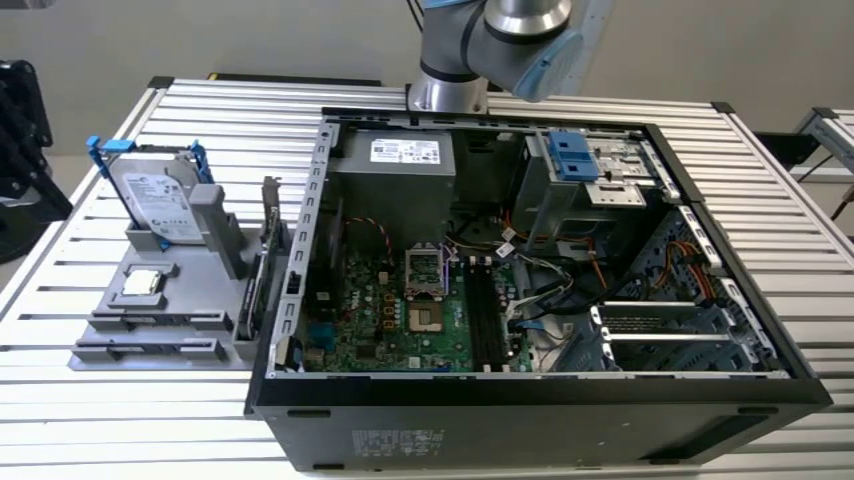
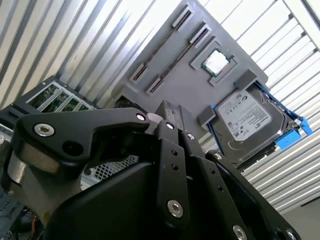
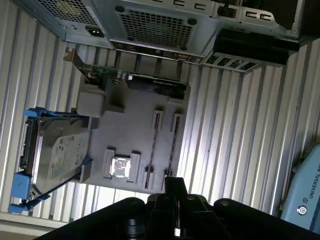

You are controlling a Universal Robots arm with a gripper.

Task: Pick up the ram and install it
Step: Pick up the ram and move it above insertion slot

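In the exterior view, an open case [image 1: 534, 420] lies on a slatted table [image 1: 80, 400], its board facing up. The arm [image 1: 461, 60] rises behind the case at the top of the frame. At the exterior view's left, just beside the case, sits a grey holder [image 1: 160, 305]. A drive [image 1: 154, 205] stands tilted at the holder's far end, and a card [image 1: 274, 235] stands on edge along the side next to the case. A chip [image 1: 144, 283] lies flat in the middle. The ram [image 1: 147, 347] lies on edge in the slot at the holder's near end, the one farther from the chip.

In the second wrist view, the gripper [image 2: 170, 114] hangs above the holder [image 2: 190, 85]. Its fingers are drawn together with nothing between them. The ram [image 2: 161, 47] rests in its slot, well apart from the gripper.

In the first wrist view, the gripper [image 3: 175, 184] again shows narrow and empty over the holder's edge. The ram [image 3: 172, 147] sits in its slot, untouched.
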